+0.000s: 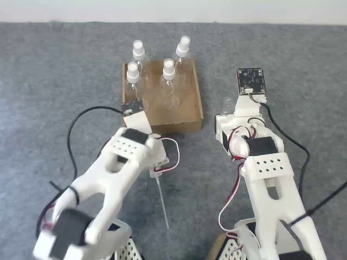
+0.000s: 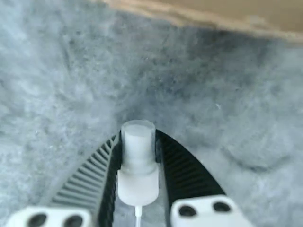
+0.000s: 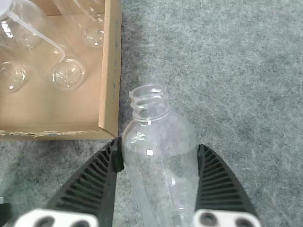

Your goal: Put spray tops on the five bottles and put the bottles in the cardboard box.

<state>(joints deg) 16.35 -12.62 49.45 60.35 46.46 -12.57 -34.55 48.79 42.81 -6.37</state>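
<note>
One cardboard box (image 1: 190, 116) sits in the upper middle of the high view on the grey tabletop (image 1: 54, 81). Four bottles stand upright inside it, each with a white spray top. They are the back-left bottle (image 1: 139, 54), the back-right bottle (image 1: 183, 50), the front-left bottle (image 1: 132, 74) and the front-right bottle (image 1: 168, 71).

A fifth bottle (image 3: 158, 165) is outside the box, just beside its right wall. It is clear, and its threaded neck is open with no top on it. The right end effector (image 3: 158, 145) grips this bottle, with one finger pressed against each side of the body.

The left end effector (image 2: 138, 137) is closed on one loose spray top (image 2: 137, 165), which is pinched between the two ribbed fingers (image 2: 182, 170) just in front of the box's near wall. The top's thin dip tube (image 1: 161, 203) trails toward the lower middle of the high view, between the two arms. I cannot tell whether it touches the tabletop.
</note>
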